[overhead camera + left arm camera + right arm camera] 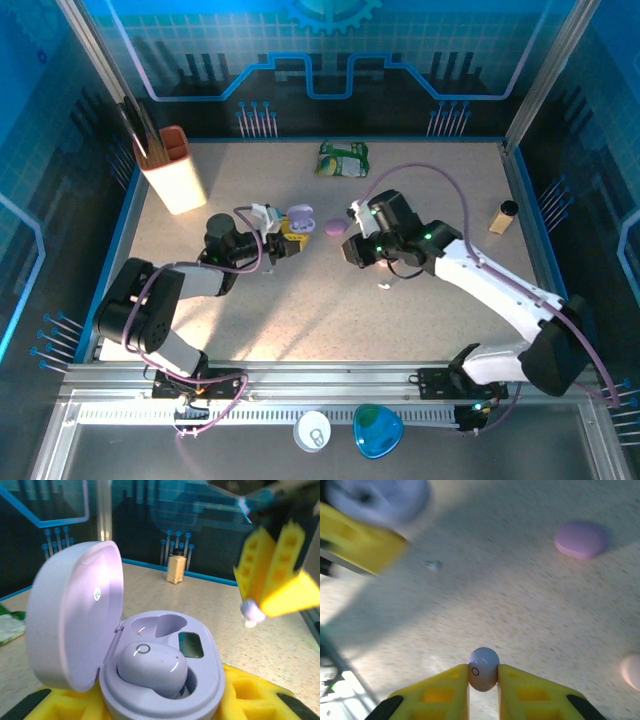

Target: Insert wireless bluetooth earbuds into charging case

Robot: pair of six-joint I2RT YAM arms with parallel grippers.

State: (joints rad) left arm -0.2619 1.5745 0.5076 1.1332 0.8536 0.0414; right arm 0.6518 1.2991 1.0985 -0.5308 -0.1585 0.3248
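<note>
Lilac earbud (483, 668) pinched in right gripper (483, 676); left gripper (288, 238) clamps case (160, 680).

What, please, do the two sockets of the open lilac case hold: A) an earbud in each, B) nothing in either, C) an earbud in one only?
C: the lilac case has an earbud seated in its near socket, its far socket bare; the other earbud is pinched in the right gripper.
</note>
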